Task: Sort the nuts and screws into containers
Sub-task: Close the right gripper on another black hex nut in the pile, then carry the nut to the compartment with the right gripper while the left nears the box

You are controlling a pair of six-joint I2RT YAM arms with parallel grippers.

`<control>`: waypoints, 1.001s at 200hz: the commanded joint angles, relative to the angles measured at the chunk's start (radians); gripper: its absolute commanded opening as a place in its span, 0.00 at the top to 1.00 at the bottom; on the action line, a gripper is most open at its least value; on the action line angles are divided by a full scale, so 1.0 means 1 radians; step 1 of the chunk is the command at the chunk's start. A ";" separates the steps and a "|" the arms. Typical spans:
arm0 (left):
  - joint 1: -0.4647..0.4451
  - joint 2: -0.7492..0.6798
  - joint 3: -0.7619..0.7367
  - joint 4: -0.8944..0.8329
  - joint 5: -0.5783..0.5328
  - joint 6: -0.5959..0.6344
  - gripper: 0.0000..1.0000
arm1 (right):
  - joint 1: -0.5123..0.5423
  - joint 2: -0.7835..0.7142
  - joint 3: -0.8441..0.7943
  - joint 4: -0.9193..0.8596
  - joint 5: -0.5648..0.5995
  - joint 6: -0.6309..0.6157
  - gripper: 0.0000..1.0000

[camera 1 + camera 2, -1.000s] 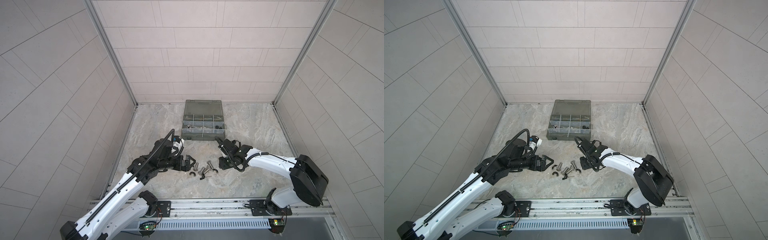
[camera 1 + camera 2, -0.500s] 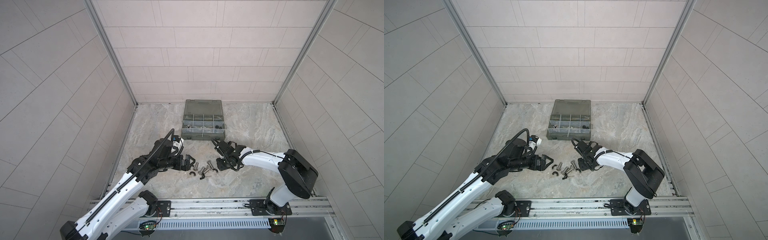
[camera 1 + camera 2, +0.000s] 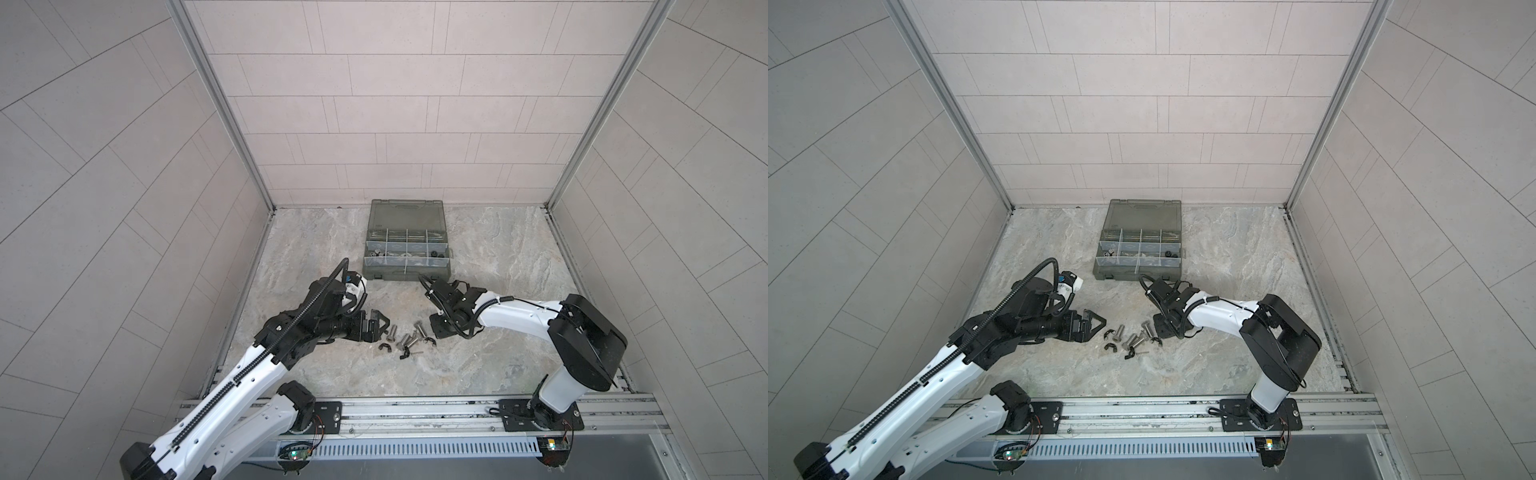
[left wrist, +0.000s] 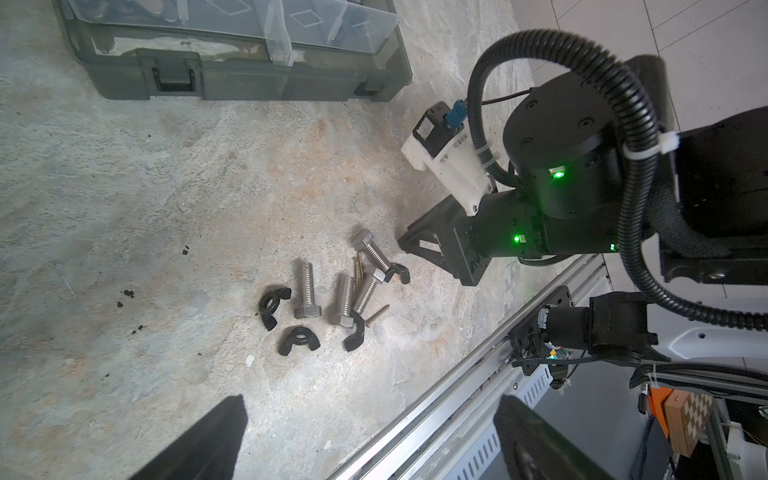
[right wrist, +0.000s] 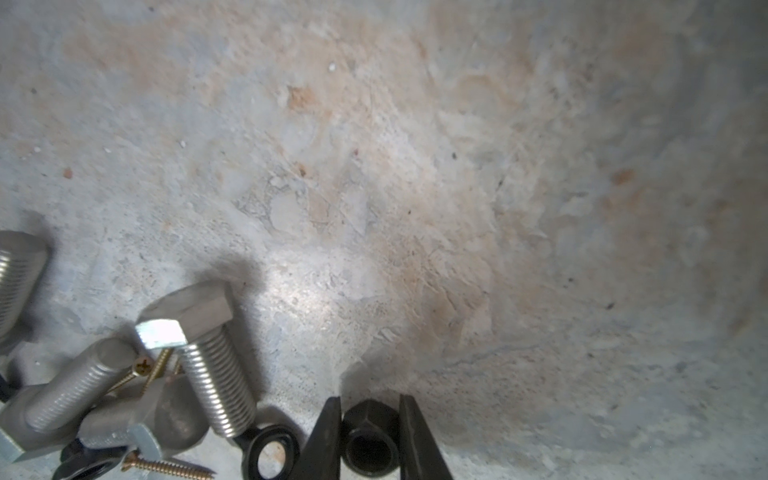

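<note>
Glossy black hexagonal nut (image 5: 368, 440), round bore, snug in the narrow right gripper (image 5: 370, 399); left gripper (image 4: 370, 403) wide.

No legible text, label, brand or number appears in any view. The only marks are diamond outlines on the floors of the containers (image 4: 305, 18) and a chequered pattern on a wooden block (image 4: 688, 419). Neither carries characters.

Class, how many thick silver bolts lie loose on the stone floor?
4 silver bolts: one beside a black wing nut, two touching centrally, one nearest the right claw. Others may hide inside the grey organiser case.
</note>
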State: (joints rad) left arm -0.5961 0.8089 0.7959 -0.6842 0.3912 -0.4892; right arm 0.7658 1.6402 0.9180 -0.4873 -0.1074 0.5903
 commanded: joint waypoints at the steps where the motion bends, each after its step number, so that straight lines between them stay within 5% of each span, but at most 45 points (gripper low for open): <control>1: 0.002 0.000 0.005 -0.005 -0.012 0.014 0.00 | 0.005 -0.002 0.010 -0.039 0.020 0.002 0.75; 71: 0.002 -0.010 -0.002 -0.008 -0.017 0.015 0.00 | 0.006 -0.005 -0.002 -0.037 0.006 0.014 0.72; 131: 0.002 -0.022 -0.003 -0.010 -0.020 0.013 0.00 | 0.007 -0.026 0.012 -0.057 0.023 0.016 0.81; 200: 0.002 0.047 0.056 -0.017 -0.030 0.038 0.00 | -0.035 -0.070 0.196 -0.194 0.086 -0.037 0.81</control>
State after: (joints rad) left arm -0.5961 0.8433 0.8043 -0.6914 0.3737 -0.4747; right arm 0.7555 1.6028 1.0424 -0.6048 -0.0738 0.5758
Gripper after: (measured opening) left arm 0.994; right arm 0.198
